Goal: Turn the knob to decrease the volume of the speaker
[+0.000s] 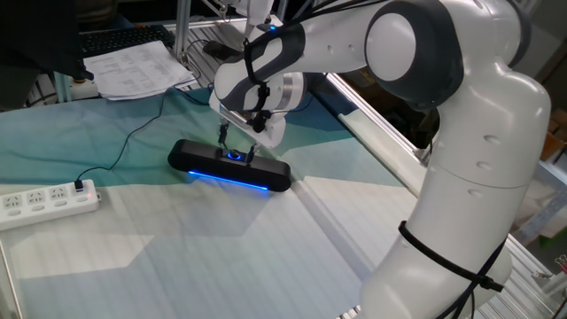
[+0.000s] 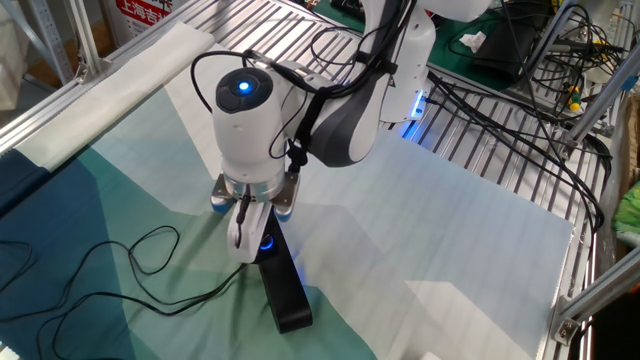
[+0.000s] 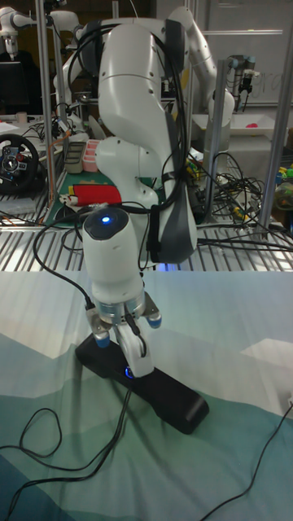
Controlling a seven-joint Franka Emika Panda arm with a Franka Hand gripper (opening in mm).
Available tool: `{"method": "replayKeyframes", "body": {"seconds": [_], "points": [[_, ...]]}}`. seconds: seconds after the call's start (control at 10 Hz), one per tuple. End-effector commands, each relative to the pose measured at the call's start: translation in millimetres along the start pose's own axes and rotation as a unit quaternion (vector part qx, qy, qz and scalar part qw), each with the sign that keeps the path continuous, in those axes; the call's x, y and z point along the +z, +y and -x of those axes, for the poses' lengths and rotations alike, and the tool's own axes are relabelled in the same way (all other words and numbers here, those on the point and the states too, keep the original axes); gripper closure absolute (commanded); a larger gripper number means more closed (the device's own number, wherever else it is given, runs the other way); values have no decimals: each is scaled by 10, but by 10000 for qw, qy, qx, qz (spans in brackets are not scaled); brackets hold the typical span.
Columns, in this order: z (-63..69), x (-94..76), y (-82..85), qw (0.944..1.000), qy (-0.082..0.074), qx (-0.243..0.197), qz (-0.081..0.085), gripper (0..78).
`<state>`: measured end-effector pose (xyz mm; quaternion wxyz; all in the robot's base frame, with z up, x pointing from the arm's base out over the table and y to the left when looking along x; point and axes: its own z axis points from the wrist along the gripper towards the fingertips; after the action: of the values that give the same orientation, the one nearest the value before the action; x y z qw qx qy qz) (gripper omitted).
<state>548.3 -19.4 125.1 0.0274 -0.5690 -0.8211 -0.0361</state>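
The speaker [image 1: 229, 168] is a long slim black bar lying on the teal cloth, with a blue strip glowing along its front edge. It also shows under the hand in the other fixed view [image 2: 284, 292] and the tall view [image 3: 167, 396]. The knob [image 1: 235, 157] is a small dial with a blue glow on top of the bar [image 2: 266, 243] [image 3: 128, 373]. My gripper [image 1: 236, 149] points down onto it. One finger stands on each side of the knob, with space between. In the other fixed view the white hand body sits just left of the glow.
A white power strip [image 1: 49, 202] lies at the left table edge, with the speaker's thin black cable [image 1: 133, 133] running to it. Papers [image 1: 133, 69] and a keyboard [image 1: 124, 37] sit at the back. A metal rail [image 1: 381, 142] borders the right side.
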Motion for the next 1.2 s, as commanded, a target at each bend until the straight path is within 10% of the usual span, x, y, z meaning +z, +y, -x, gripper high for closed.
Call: {"method": "replayKeyframes", "body": {"seconds": [0.1, 1.2], "points": [[10, -16, 33, 9999, -3, 135, -3, 1], [17, 35, 85, 9994, -138, 224, -210, 1]]}}
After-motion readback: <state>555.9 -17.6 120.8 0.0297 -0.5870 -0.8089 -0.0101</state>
